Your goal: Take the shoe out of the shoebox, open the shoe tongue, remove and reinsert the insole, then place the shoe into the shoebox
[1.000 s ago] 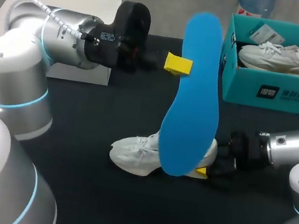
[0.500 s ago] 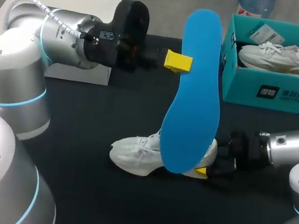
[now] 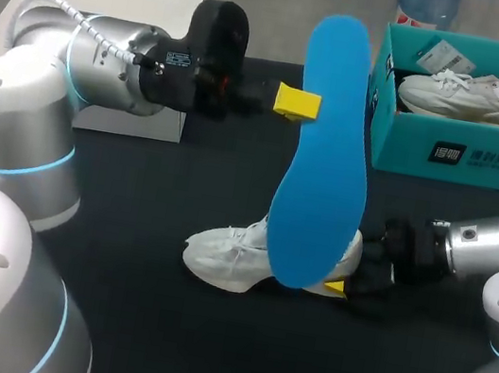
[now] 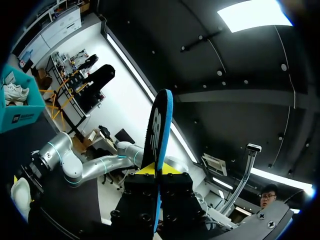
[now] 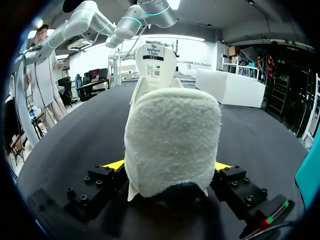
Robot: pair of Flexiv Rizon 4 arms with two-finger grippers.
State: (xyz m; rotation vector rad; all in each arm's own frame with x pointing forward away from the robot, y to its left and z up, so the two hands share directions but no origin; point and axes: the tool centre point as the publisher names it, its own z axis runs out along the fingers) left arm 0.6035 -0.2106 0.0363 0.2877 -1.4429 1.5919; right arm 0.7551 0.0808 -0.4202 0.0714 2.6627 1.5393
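Left gripper [image 3: 297, 105] clamped on one long edge of the flat bright-blue foam insole [image 3: 326, 161]. In the left wrist view the insole stands edge-on between the fingers. Right gripper [image 3: 341, 283] closed on the heel of the white knit sneaker [image 3: 228, 255], which rests on the black table [image 3: 131, 320]. Sneaker's long axis runs across the table, toe toward my left arm's side. Insole's long axis lies crosswise to that. In the head view its broad end overlaps the sneaker's heel opening; contact cannot be told. Judgement: reinsertion depends on swinging the insole into line with the sneaker, and the left arm carries it. Print: a label on the raised tongue [image 5: 155, 62] and marks on the teal cardboard shoebox [image 3: 465, 156], not transcribed. The box holds a second white sneaker [image 3: 466, 94].
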